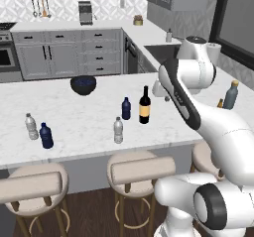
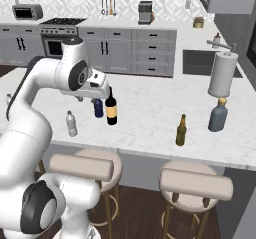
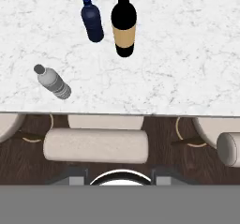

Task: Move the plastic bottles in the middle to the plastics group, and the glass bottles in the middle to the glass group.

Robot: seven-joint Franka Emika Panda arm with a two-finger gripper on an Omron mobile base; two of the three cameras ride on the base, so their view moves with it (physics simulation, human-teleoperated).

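In the middle of the white marble counter (image 1: 89, 127) stand three bottles. The tall black wine bottle (image 1: 145, 105) (image 2: 111, 108) (image 3: 124, 28) has a tan label. Just left of it is a dark blue plastic bottle (image 1: 126, 108) (image 2: 98, 108) (image 3: 92, 25). Nearer the front edge is a clear ribbed bottle (image 1: 118, 130) (image 2: 72, 123) (image 3: 53, 83). The plastics group, a clear bottle (image 1: 31, 127) and a dark blue one (image 1: 46, 136), is at the far left. The glass group, a grey-blue bottle (image 1: 230, 95) (image 2: 218, 115) and an amber bottle (image 2: 181, 130), is at the right. My gripper (image 1: 163, 96) (image 2: 87, 99) (image 3: 119, 176) hangs open and empty above the counter's front edge.
A dark bowl (image 1: 83, 84) sits behind the middle bottles. A paper towel roll (image 2: 223, 74) stands behind the glass group, by the sink (image 2: 202, 63). Padded stools (image 3: 96, 145) (image 1: 141, 169) line the counter's front edge.
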